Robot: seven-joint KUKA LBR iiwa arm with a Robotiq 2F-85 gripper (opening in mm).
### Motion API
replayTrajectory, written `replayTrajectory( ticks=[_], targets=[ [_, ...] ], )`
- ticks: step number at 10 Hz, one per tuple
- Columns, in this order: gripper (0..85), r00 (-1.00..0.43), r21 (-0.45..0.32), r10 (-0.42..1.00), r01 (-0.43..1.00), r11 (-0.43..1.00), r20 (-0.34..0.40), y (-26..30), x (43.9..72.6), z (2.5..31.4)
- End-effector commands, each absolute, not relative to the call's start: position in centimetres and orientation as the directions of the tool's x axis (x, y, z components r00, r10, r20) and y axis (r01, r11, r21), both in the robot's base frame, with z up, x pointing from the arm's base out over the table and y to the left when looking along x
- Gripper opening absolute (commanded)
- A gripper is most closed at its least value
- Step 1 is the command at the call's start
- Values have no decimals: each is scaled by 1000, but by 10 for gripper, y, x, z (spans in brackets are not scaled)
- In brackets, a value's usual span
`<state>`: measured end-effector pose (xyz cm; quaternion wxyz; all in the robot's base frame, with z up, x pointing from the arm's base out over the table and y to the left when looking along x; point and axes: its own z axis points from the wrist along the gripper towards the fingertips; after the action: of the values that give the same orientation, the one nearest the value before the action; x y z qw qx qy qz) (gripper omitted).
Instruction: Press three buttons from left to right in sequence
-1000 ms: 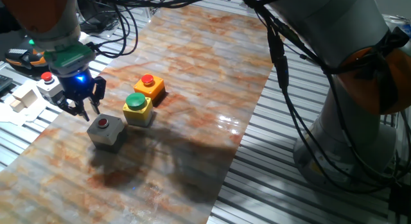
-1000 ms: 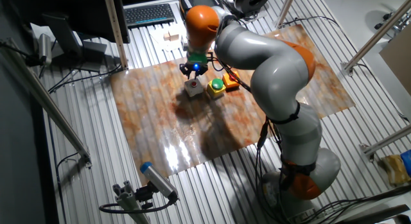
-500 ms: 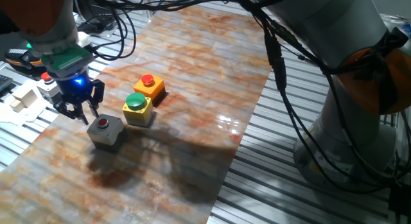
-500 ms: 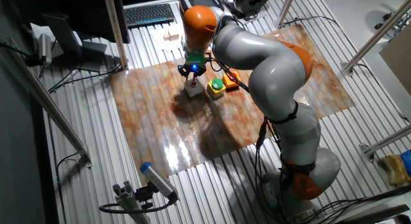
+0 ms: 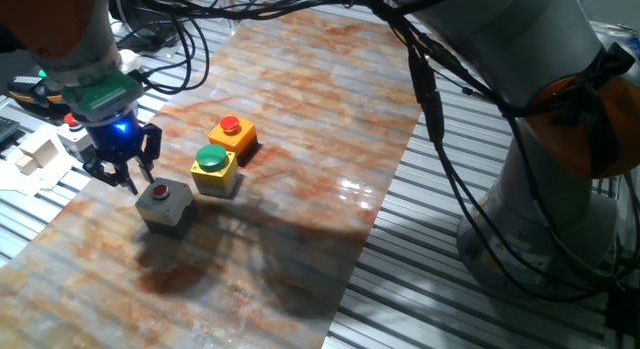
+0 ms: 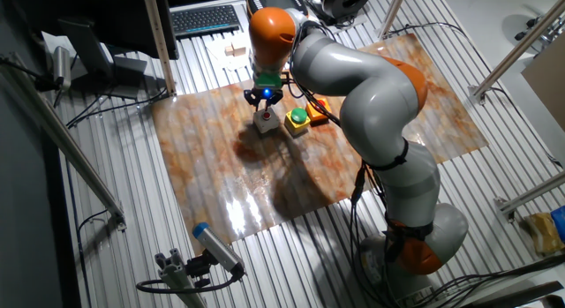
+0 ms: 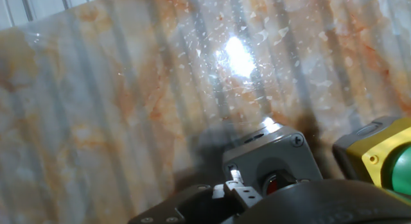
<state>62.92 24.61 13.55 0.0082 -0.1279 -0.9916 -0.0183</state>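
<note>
Three button boxes stand in a row on the marbled mat. The grey box with a red button point(image 5: 163, 203) is on the left, the yellow box with a green button point(image 5: 214, 169) in the middle, and the orange box with a red button point(image 5: 232, 134) on the right. My gripper point(image 5: 127, 177) hangs just left of the grey box, with its tips near the height of the box top, beside the button rather than over it. In the hand view the grey box point(image 7: 272, 155) lies just ahead of the fingers and its red button is partly hidden. The yellow box point(image 7: 376, 153) is at the right edge. One fixed view shows a gap between the fingertips.
A light-grey box with a red button point(image 5: 72, 129) and wooden blocks point(image 5: 35, 154) sit off the mat to the left, close behind my gripper. Cables hang above the mat's far end. The robot base point(image 5: 560, 189) stands at the right. The other fixed view shows a keyboard point(image 6: 206, 19) behind the mat.
My gripper has barely moved. The boxes have not moved.
</note>
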Motion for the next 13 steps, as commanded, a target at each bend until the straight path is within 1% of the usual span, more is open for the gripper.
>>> replayTrajectory(
  ticks=[1,3,7,11,13],
  targets=[
    [340,-965,33,263,264,964,14,246,629,136],
    [340,-952,47,306,306,951,20,246,629,136],
    [340,-927,39,375,375,926,13,246,629,136],
    [340,-922,27,388,388,921,1,246,629,136],
    [340,-916,41,402,402,915,2,246,629,136]
  ],
)
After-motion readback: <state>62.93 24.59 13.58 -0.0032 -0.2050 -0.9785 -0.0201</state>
